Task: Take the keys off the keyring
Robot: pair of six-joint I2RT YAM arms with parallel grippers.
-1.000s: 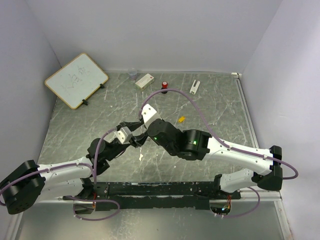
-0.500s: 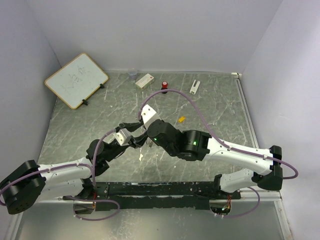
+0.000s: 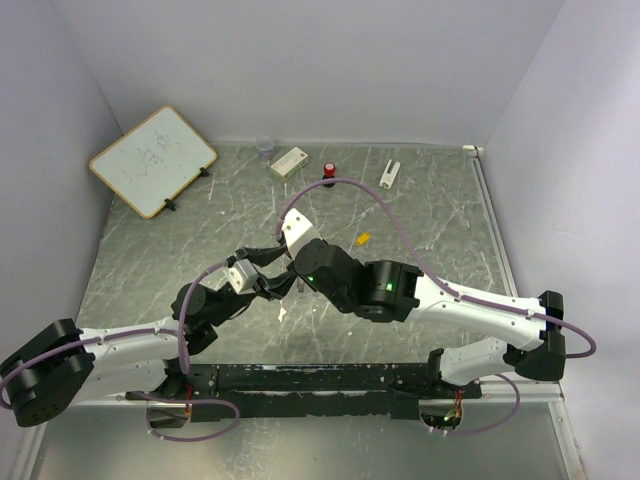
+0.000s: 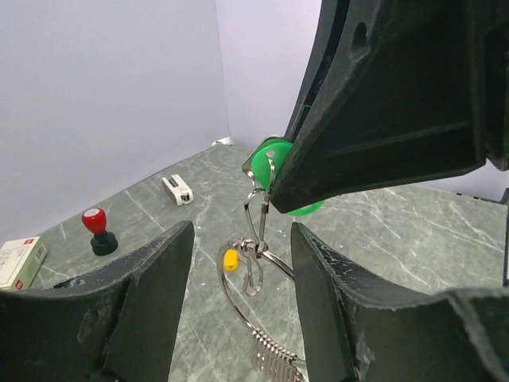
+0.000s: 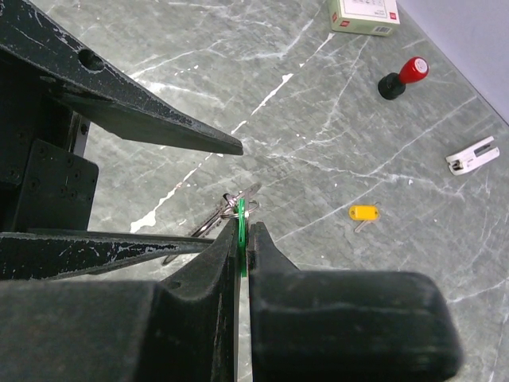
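Observation:
My right gripper (image 5: 242,232) is shut on the green head of one key (image 5: 241,216), held above the table. The silvery keyring (image 4: 236,296) hangs from that green key (image 4: 267,162) by a small wire loop. My left gripper (image 4: 241,232) is open, its two fingers either side of the ring without closing on it. The yellow-orange key (image 5: 363,212) lies loose on the table, off the ring, and also shows in the top view (image 3: 363,239). In the top view both grippers meet at mid-table, the left (image 3: 268,270) and the right (image 3: 294,281).
At the back of the table are a whiteboard (image 3: 152,160), a small clear cup (image 3: 265,148), a white box (image 3: 289,161), a red-capped black knob (image 3: 329,172) and a white block (image 3: 389,174). Purple cables arch over the arms.
My left wrist has shifted slightly left and nearer. The right gripper stays shut on the green key and has barely moved.

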